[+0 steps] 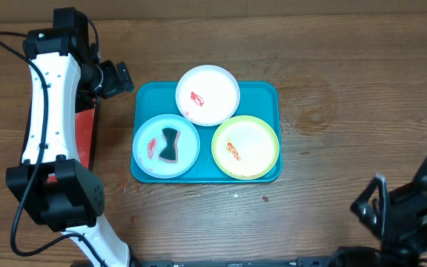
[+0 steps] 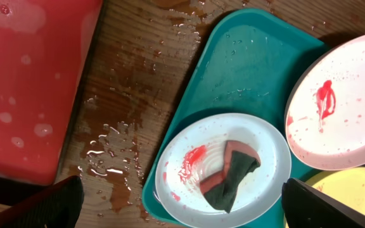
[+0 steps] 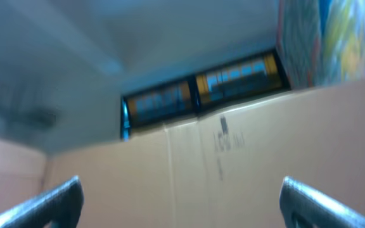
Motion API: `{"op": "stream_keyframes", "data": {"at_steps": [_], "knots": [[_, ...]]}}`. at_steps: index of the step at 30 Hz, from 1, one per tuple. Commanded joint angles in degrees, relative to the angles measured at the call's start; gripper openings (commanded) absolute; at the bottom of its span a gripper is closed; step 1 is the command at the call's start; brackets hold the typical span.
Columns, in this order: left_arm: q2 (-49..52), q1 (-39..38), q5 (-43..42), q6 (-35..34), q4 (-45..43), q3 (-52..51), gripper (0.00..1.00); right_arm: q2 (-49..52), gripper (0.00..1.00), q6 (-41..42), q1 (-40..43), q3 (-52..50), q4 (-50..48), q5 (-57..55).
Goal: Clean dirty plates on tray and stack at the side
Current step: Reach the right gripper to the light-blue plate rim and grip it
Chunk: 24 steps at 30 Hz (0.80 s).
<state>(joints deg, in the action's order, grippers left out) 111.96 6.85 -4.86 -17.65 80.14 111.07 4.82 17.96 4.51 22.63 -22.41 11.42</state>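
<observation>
Jaws on both grippers stand spread wide, holding nothing. Overhead, the left gripper (image 1: pixel 116 77) hangs over the wood between the teal tray and the red tray (image 1: pixel 86 132) by the tabletop's (image 1: pixel 347 74) left edge, and the right gripper (image 1: pixel 406 178) is at its near right corner. The teal tray (image 1: pixel 262 96) carries the white plate (image 1: pixel 217 89) at its far edge, the pale blue plate (image 1: pixel 187 152) at its near left corner and the yellow-green plate (image 1: pixel 254 133) at its near right corner (all smeared red). The left wrist view shows more: spilled water (image 2: pixel 116 183) on the wood, and a folded dark cloth (image 2: pixel 230 174) lying on the blue plate. The right wrist view shows blurred cardboard panels, with the ceiling and a dark window above them.
</observation>
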Motion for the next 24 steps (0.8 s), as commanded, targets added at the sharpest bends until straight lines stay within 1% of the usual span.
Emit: {"op": "stream_keyframes", "data": {"at_steps": [1, 3, 5, 6, 8, 11, 13, 15, 16, 17, 18, 20, 22, 24], "knots": [[-0.11, -0.15, 0.37, -0.37, 0.15, 0.02, 1.00, 8.66, 1.00, -11.43, 0.39, 14.36, 15.54, 2.23], [-0.11, -0.15, 0.37, -0.37, 0.22, 0.02, 1.00, 16.85, 1.00, -13.64, 0.39, 24.20, 30.08, 2.45], [-0.11, -0.17, 0.37, -0.37, 0.22, 0.02, 1.00, 25.03, 1.00, -13.68, 0.39, 32.28, 40.76, 4.42], [-0.11, -0.17, 0.35, -0.37, 0.22, 0.02, 1.00, 29.07, 1.00, -13.68, 0.39, 35.80, 44.74, 7.19], [-0.11, -0.17, 0.35, -0.37, 0.24, 0.02, 1.00, 36.54, 1.00, -13.27, 0.39, 41.07, 48.85, 15.15], [-0.11, -0.17, 0.35, -0.37, 0.26, 0.02, 1.00, 45.81, 1.00, -8.94, 0.37, 44.70, 48.83, 34.49], [-0.11, -0.17, 0.37, -0.37, 0.26, 0.02, 1.00, 51.10, 1.00, -4.33, 0.37, 44.78, 43.67, 45.79], [-0.11, -0.17, 0.37, -0.37, 0.24, 0.02, 1.00, 56.89, 1.00, 1.77, -0.26, 44.78, 35.06, 55.19], [-0.11, -0.17, 0.37, -0.37, 0.22, 0.02, 1.00, 59.23, 1.00, 5.14, -1.01, 44.78, 31.34, 57.86], [-0.11, -0.17, 0.37, -0.37, 0.20, 0.02, 1.00, 61.57, 1.00, 6.84, -2.12, 44.78, 28.06, 59.93], [-0.11, -0.17, 0.37, -0.37, 0.20, 0.02, 1.00, 63.45, 1.00, 7.34, -3.63, 44.78, 25.42, 60.83], [-0.11, -0.17, 0.37, -0.37, 0.20, 0.02, 1.00, 66.34, 1.00, 7.37, -7.61, 44.78, 22.97, 59.08], [-0.11, -0.17, 0.37, -0.37, 0.22, 0.02, 1.00, 68.22, 1.00, 7.34, -12.46, 44.85, 23.04, 52.57], [-0.11, -0.17, 0.37, -0.37, 0.20, 0.02, 1.00, 69.31, 1.00, 7.34, -16.52, 44.96, 25.62, 42.38]]}}
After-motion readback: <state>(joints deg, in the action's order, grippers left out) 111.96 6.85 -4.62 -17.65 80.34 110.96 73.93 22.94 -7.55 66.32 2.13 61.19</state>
